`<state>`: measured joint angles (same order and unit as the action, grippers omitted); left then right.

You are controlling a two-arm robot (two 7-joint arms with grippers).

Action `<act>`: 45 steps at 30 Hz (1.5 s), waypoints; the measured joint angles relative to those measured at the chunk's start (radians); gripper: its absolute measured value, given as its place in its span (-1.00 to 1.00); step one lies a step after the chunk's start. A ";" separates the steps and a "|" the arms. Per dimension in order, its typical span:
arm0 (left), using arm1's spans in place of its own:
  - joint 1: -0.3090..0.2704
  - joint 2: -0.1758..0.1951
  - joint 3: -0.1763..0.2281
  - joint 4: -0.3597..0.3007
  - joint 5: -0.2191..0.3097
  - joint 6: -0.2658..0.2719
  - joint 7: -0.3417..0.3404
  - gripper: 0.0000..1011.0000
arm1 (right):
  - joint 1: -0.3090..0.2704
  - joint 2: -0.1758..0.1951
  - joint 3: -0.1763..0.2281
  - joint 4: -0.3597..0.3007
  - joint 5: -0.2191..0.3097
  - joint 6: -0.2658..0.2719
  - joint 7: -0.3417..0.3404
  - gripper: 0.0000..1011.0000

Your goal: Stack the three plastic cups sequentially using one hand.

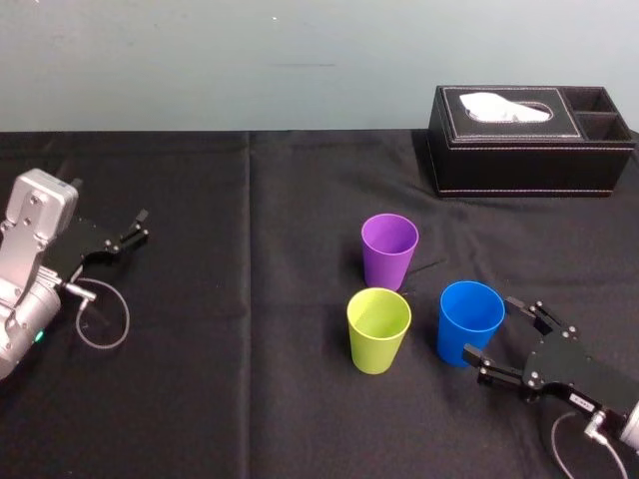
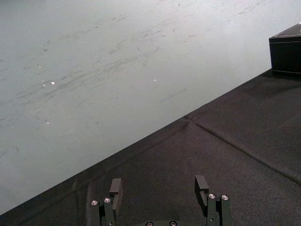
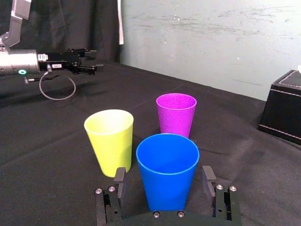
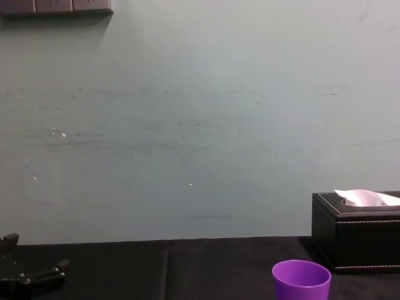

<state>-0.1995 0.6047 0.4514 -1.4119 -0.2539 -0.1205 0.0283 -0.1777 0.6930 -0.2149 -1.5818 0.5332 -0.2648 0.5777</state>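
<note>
The blue cup (image 1: 469, 317) stands upright on the black tablecloth (image 1: 250, 399), mouth up and narrowing toward its base, so its long axis is vertical. It is the rightmost of the three cups and the one closest to the right gripper (image 1: 492, 331). That gripper reaches in low from the robot's near right, and its jaws are spread wide. In the right wrist view the cup's lower wall sits squarely in the gap, with one of the flat fingers (image 3: 207, 175) on either side. Whether either one touches the plastic I cannot tell, but they are not clamped on it.

The coming move looks like a plain squeeze across the lower wall, then a straight lift along the cup's axis. The left gripper (image 1: 135, 232) is parked far off at the left of the table, also spread and empty, so the right arm is plainly the nearer one.

The yellow-green cup (image 1: 378, 329) stands just beside the blue one on its left, with a narrow strip of cloth between them. The gripper finger on that side ends near that strip, so I judge a clumsy closing or sideways drift could nudge the neighbour. The purple cup (image 1: 389, 247) stands upright behind the yellow-green one, a little farther from the robot. Either could receive the blue cup after a short carry leftward. The black tissue box (image 1: 529, 140) sits well apart at the far right, leaving open room above the cups.
</note>
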 joint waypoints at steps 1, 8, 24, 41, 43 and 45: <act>0.000 0.000 0.000 0.000 0.000 0.000 0.000 1.00 | 0.003 -0.002 0.000 0.002 -0.001 0.002 0.003 0.98; 0.000 0.000 0.000 0.000 0.000 0.000 0.000 1.00 | 0.032 -0.021 -0.004 0.016 -0.013 0.024 0.023 0.98; 0.000 0.000 0.000 0.000 0.000 0.000 0.000 1.00 | 0.122 -0.063 -0.041 0.069 -0.050 0.076 0.042 0.98; 0.000 0.000 0.000 0.000 0.000 0.000 0.000 1.00 | 0.114 -0.058 -0.036 0.064 -0.046 0.072 0.040 0.57; 0.000 0.000 0.000 0.000 0.000 0.000 0.000 1.00 | 0.113 -0.058 -0.036 0.063 -0.046 0.071 0.040 0.54; 0.000 0.000 0.000 0.000 0.000 0.000 0.000 1.00 | 0.113 -0.058 -0.036 0.063 -0.046 0.071 0.040 0.51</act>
<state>-0.1995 0.6047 0.4514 -1.4120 -0.2539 -0.1205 0.0283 -0.0646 0.6349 -0.2509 -1.5188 0.4876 -0.1939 0.6175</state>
